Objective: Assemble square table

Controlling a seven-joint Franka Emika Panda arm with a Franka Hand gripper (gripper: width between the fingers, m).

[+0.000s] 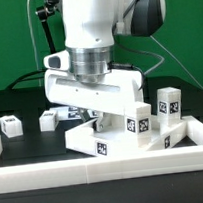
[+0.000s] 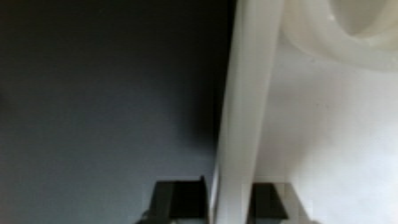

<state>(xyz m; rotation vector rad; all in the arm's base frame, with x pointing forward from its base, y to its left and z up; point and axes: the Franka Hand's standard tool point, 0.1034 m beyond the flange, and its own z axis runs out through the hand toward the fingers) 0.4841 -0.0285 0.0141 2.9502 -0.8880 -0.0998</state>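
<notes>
Slab [image 1: 97,142] tagged edge faces ext cam; hand [image 2: 224,203] clamped across its thin rim.

The gripper [image 1: 94,117] points straight down, and directly under it lies the square table slab [image 1: 91,143], slightly tilted, with a tag on its edge. The fingertips themselves are hard to make out. Just beside the gripper, toward the exterior view's right, stands the first leg block [image 1: 140,122], and the second leg block [image 1: 170,103] a little farther. Well apart from the gripper, toward the exterior view's left, the third leg block [image 1: 9,123] and the fourth leg block [image 1: 47,119] rest on the black table [image 1: 28,145]
</notes>
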